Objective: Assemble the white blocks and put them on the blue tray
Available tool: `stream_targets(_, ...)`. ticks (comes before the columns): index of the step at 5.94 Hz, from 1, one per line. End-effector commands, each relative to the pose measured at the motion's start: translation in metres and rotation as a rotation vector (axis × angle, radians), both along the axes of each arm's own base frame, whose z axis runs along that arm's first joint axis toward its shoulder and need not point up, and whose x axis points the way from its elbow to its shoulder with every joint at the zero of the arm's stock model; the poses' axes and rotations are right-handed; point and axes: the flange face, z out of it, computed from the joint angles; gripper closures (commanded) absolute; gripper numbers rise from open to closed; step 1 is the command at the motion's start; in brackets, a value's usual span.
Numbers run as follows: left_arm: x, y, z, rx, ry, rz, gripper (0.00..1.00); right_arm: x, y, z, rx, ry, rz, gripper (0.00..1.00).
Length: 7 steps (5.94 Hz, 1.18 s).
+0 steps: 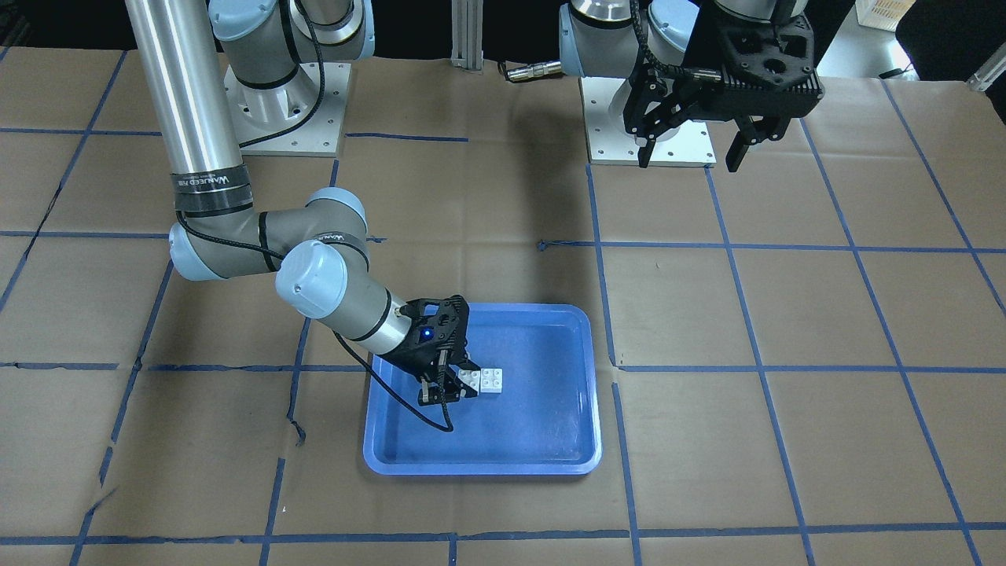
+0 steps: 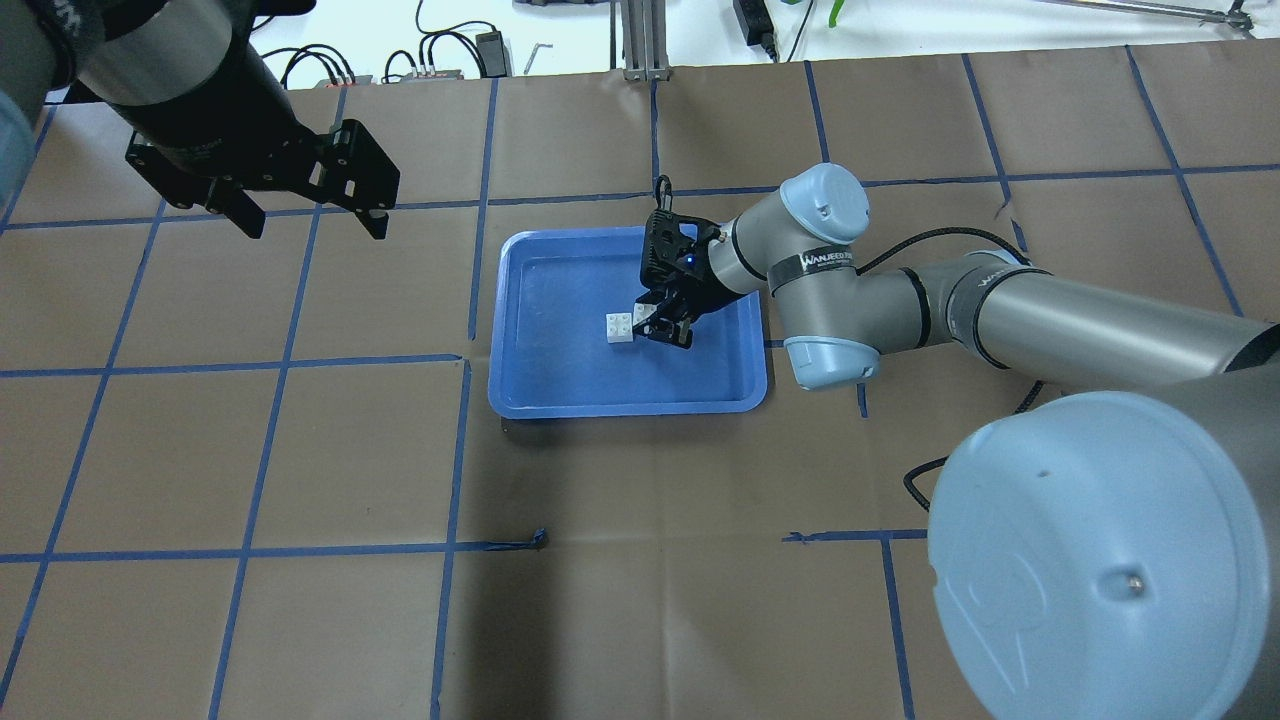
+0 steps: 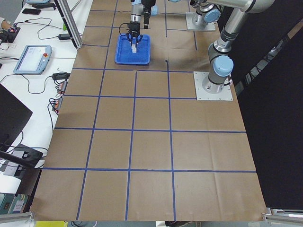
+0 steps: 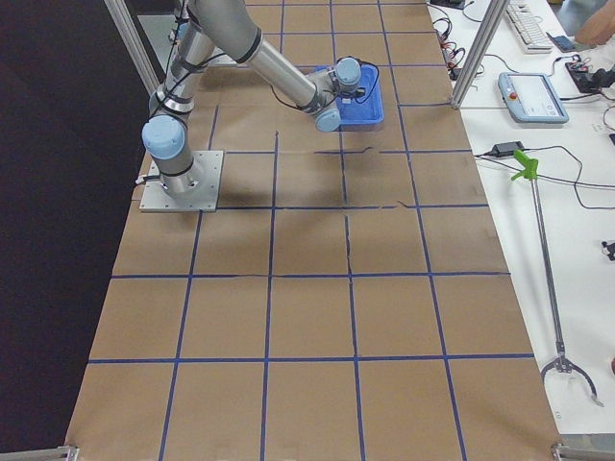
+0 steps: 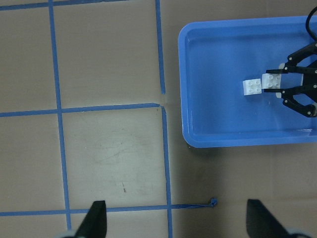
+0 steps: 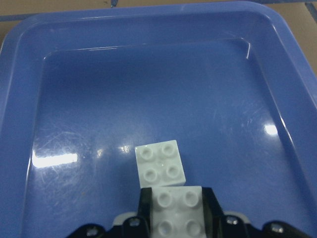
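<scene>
The blue tray point(image 1: 585, 424) lies mid-table and also shows in the overhead view point(image 2: 560, 380). My right gripper point(image 1: 458, 387) is down inside it, shut on one white block point(image 6: 177, 213), its black fingers point(image 6: 212, 206) against the block's two sides. The second white block point(image 6: 160, 162) lies flat on the tray floor, studs up, right against the held one; I cannot tell whether they are joined. Both show in the overhead view, held point(image 2: 641, 315) and free point(image 2: 620, 328). My left gripper point(image 2: 305, 215) is open and empty, high above the table, away from the tray.
Brown paper with a blue tape grid point(image 2: 300, 450) covers the table. The two arm bases point(image 1: 644, 134) stand at the robot's edge. The left wrist view looks down on the tray point(image 5: 223, 124) and the right gripper point(image 5: 297, 87). Cables and devices point(image 3: 33, 56) lie on a side bench.
</scene>
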Motion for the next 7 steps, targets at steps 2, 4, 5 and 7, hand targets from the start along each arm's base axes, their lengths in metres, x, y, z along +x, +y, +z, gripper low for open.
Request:
stream_targets(2, -0.0006, 0.0003, 0.0003, 0.001, -0.001, -0.001, 0.01, 0.0090, 0.0044, -0.0032, 0.005, 0.001, 0.014, 0.74)
stream_targets(4, -0.0006, 0.0002, 0.0010, -0.001, -0.001, -0.001, 0.01, 0.0075, 0.0119, -0.0092, 0.023, 0.004, 0.014, 0.74)
stream_targets(5, -0.0004, 0.0010, 0.0008, 0.001, -0.003, -0.003, 0.01, 0.0073, 0.0128, -0.0097, 0.008, 0.001, 0.014, 0.74)
stream_targets(7, -0.0006, 0.0016, 0.0015, -0.001, -0.001, -0.003, 0.01, 0.0078, 0.0108, -0.0071, -0.005, -0.002, 0.016, 0.74)
